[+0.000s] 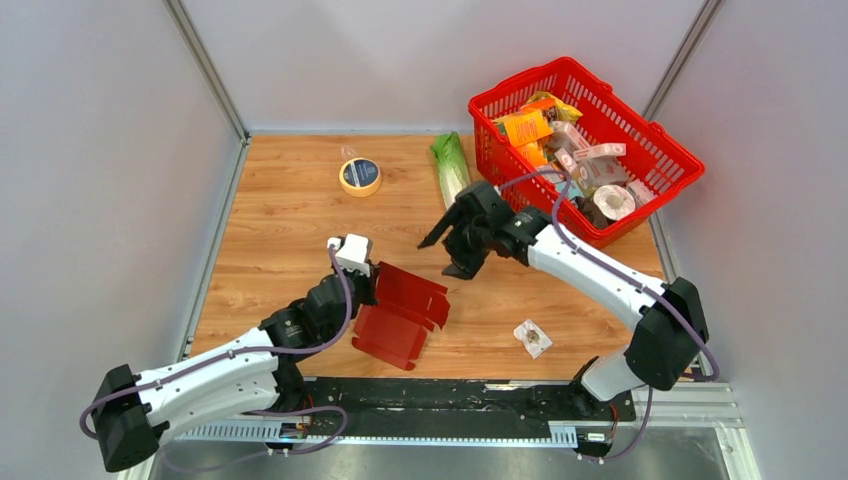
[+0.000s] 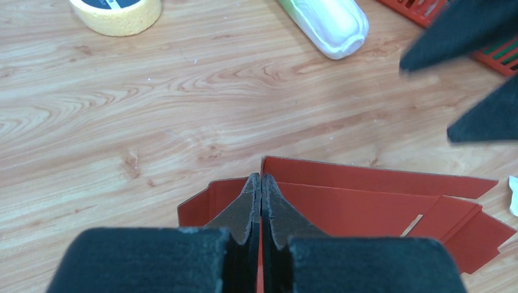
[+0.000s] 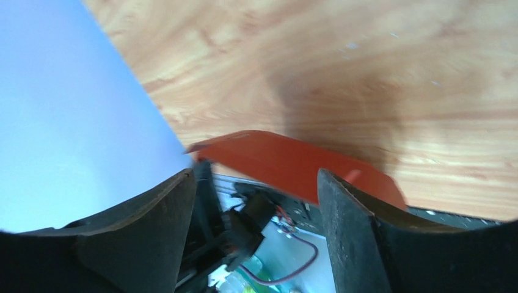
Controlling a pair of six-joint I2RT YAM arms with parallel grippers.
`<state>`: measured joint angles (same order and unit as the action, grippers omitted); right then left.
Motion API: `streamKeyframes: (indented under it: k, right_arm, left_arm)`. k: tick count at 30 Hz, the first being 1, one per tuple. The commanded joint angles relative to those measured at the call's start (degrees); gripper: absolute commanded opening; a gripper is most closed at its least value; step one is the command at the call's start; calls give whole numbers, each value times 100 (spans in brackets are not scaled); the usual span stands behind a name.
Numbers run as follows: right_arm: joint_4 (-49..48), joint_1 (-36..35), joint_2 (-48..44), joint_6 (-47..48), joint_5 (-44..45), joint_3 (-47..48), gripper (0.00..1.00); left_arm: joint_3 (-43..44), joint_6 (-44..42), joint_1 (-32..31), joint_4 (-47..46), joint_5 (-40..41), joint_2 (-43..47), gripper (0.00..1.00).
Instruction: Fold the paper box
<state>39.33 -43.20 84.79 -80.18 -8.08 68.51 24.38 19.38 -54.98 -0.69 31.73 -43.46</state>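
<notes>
Paper box [image 1: 400,315] lies lower centre, left gripper [image 2: 261,183] pinched tight on its upper-left edge; right gripper [image 1: 447,253] spread wide, empty, just upper right.

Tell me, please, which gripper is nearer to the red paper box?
Left. The left gripper is shut on the paper box at its left side; the right gripper is open, clear of the box, beyond its far right corner.
</notes>
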Motion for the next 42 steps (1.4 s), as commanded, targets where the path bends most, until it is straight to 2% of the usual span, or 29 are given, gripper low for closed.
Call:
streamKeyframes:
  k: [1, 4, 6, 7, 11, 18, 23, 29, 42]
  right_arm:
    - [715, -65, 142, 706, 746, 1173, 78]
    - [498, -110, 3, -65, 168, 648, 79]
    - [-196, -127, -243, -802, -228, 0, 78]
    - [-433, -171, -375, -902, -177, -83, 78]
    - [-154, -180, -350, -885, 105, 145, 81]
    - [-681, -329, -139, -1535, -404, -197, 80]
    - [-1393, -303, 186, -2167, -748, -514, 75]
    - [-1367, -224, 713, -2344, -730, -260, 67]
    - [-1165, 5, 1021, -2414, -379, 180, 63]
  left_arm:
    - [93, 92, 5, -494, 176, -144, 0]
    - [111, 268, 5, -529, 395, -294, 0]
    - [163, 409, 5, -546, 579, -399, 0]
    - [190, 435, 5, -538, 624, -539, 0]
    - [470, 663, 5, -258, 852, -874, 0]
    - [656, 1077, 5, -116, 1108, -1164, 0]
    - [699, 1156, -4, -256, 1099, -1322, 0]
    - [708, 1095, -4, -361, 1081, -1437, 0]
    - [366, 884, -13, -959, 1099, -1375, 0]
